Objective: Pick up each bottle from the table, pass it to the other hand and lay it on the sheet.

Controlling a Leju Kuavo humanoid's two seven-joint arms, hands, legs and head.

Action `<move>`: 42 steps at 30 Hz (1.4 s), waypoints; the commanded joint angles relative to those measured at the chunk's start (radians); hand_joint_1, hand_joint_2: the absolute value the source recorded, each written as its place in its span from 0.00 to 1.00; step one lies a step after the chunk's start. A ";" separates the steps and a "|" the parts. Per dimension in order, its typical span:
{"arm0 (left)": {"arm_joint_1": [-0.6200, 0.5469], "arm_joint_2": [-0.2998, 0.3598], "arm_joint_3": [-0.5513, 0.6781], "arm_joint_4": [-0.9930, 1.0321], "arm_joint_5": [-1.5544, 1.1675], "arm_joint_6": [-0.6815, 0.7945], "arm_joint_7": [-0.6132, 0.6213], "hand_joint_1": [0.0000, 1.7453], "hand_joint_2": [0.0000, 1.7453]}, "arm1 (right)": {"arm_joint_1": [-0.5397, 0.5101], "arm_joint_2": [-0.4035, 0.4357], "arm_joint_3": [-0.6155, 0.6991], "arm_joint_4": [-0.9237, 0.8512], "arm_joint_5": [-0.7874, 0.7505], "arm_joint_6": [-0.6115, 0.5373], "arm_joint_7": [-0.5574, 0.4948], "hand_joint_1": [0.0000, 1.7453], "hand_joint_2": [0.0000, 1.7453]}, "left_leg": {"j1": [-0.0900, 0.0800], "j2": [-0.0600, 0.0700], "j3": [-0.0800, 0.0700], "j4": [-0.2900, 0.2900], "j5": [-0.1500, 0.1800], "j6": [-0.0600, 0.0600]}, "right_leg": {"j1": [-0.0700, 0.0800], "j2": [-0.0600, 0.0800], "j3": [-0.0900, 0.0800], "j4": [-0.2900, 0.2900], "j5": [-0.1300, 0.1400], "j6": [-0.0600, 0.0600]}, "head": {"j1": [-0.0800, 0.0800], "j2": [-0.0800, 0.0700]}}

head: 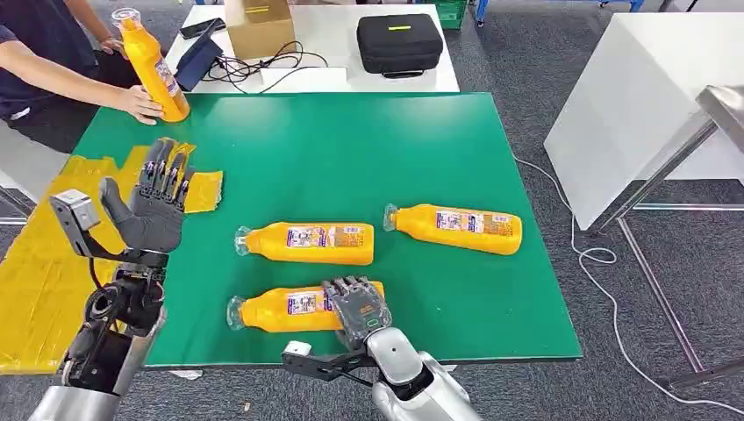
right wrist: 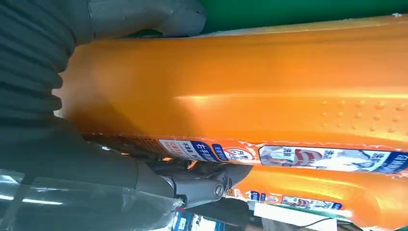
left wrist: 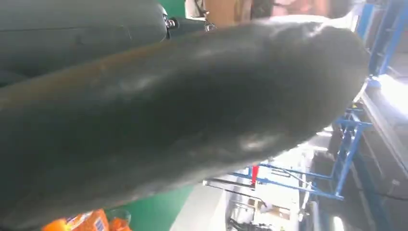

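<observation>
The right hand (head: pixel 358 309) is closing its fingers (right wrist: pixel 202 180) over the nearest bottle (head: pixel 289 310), which is lying on the green counter (head: pixel 351 149) just in front of the middle bottle (head: pixel 307 243). The left hand (head: pixel 158 209) is waiting, fingers spread and holding nothing, over the yellow sheet (head: pixel 39 263). No bottle is lying on the sheet; three are awaiting transfer, and a person's hand (head: pixel 140 103) is steadying a fourth upright bottle (head: pixel 154 63) beyond.

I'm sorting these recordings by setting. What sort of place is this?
Probably a lab or workshop set up for robot trials, not a home. A green-topped table holds identical orange bottles, a black equipment case and cables sit on a white table behind, and blue metal racking stands nearby.
</observation>
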 commanded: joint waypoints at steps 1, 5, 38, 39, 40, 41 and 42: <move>-0.126 0.059 -0.077 0.183 0.037 -0.020 -0.022 0.00 0.00 | 0.070 -0.064 -0.073 0.101 -0.001 0.003 -0.002 1.00 1.00 | 0.000 -0.006 0.005 -0.002 0.000 0.001 | 0.000 -0.007 0.004 -0.001 -0.002 0.000 | 0.000 0.000; -0.124 0.057 -0.079 0.183 0.037 -0.019 -0.022 0.00 0.00 | 0.070 -0.062 -0.073 0.100 -0.001 0.004 -0.002 1.00 1.00 | -0.001 -0.007 0.010 -0.003 -0.003 0.002 | 0.000 -0.006 0.004 -0.003 -0.004 0.003 | 0.000 0.000; 0.177 -0.098 0.054 -0.219 -0.057 -0.021 0.014 0.00 1.00 | 0.306 -0.208 -0.349 -0.935 -0.669 -0.005 -0.407 1.00 1.00 | -0.005 0.001 0.000 0.000 -0.006 0.007 | -0.004 0.000 0.003 0.000 -0.002 0.004 | 0.000 0.000; 0.180 -0.098 0.056 -0.221 -0.057 -0.022 0.014 0.00 1.00 | 0.289 -0.208 -0.352 -0.928 -0.674 -0.006 -0.409 1.00 1.00 | -0.005 0.002 0.003 0.000 -0.007 0.007 | -0.004 0.000 0.005 0.000 -0.003 0.004 | 0.000 0.000; 0.183 -0.099 0.056 -0.230 -0.056 -0.024 0.014 0.00 1.00 | 0.267 -0.202 -0.356 -0.900 -0.701 -0.002 -0.413 1.00 1.00 | -0.005 0.001 0.002 0.000 -0.007 0.007 | -0.004 0.000 0.005 0.000 -0.003 0.005 | 0.000 0.000; 0.181 -0.102 0.054 -0.236 -0.056 -0.026 0.014 0.00 1.00 | 0.245 -0.202 -0.359 -0.884 -0.707 -0.001 -0.414 1.00 1.00 | -0.005 0.001 0.000 0.000 -0.006 0.007 | -0.004 0.000 0.003 -0.001 -0.002 0.005 | 0.000 0.000; 0.181 -0.105 0.052 -0.244 -0.052 -0.025 0.015 0.00 1.00 | 0.208 -0.204 -0.354 -0.840 -0.708 -0.004 -0.416 1.00 1.00 | -0.005 0.002 0.002 0.000 -0.007 0.007 | -0.004 0.000 0.005 0.000 -0.003 0.005 | 0.000 0.000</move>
